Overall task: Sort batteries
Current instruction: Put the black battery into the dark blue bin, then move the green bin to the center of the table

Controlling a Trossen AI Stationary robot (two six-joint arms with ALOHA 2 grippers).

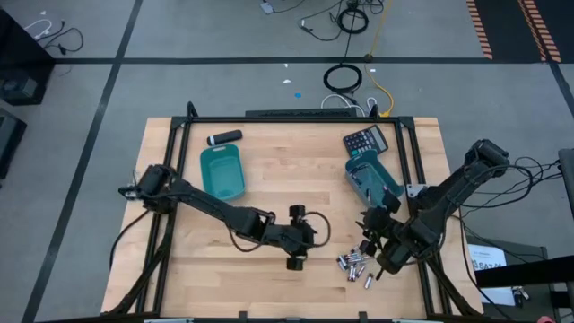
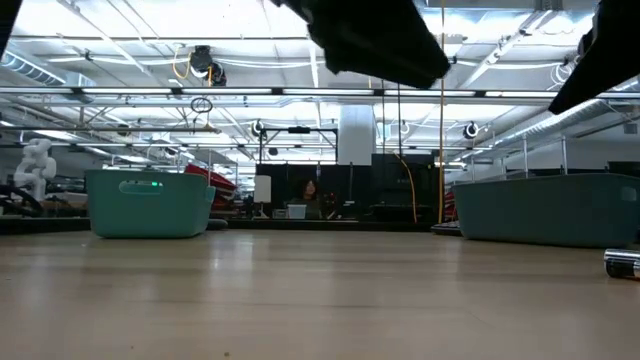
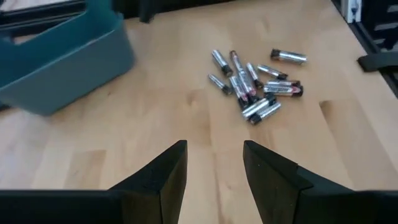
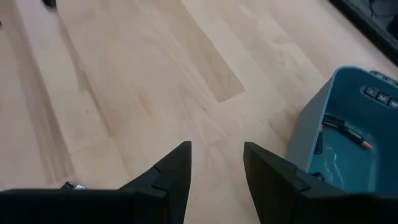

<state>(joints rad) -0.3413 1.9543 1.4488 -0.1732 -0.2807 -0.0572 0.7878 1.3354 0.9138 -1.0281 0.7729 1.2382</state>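
Observation:
The batteries [image 1: 354, 265] lie loose in a small heap on the wood near the table's near edge, right of centre. The left wrist view shows them as silvery and dark cells [image 3: 255, 87]. In the low view one cell [image 2: 622, 262] lies at the picture's right edge. My left gripper [image 1: 296, 260] [image 3: 214, 149] hovers open just left of the heap. My right gripper [image 1: 377, 258] [image 4: 216, 149] hovers open at the heap's right side, over bare wood. Two teal bins stand farther back, one left [image 1: 222, 170] and one right [image 1: 369, 175].
A dark calculator [image 1: 365, 141] lies at the right bin's far end. A black cylinder with a white tip [image 1: 224, 137] lies beyond the left bin. The right bin [image 4: 348, 137] holds several cells. Bare wood stretches between the two bins.

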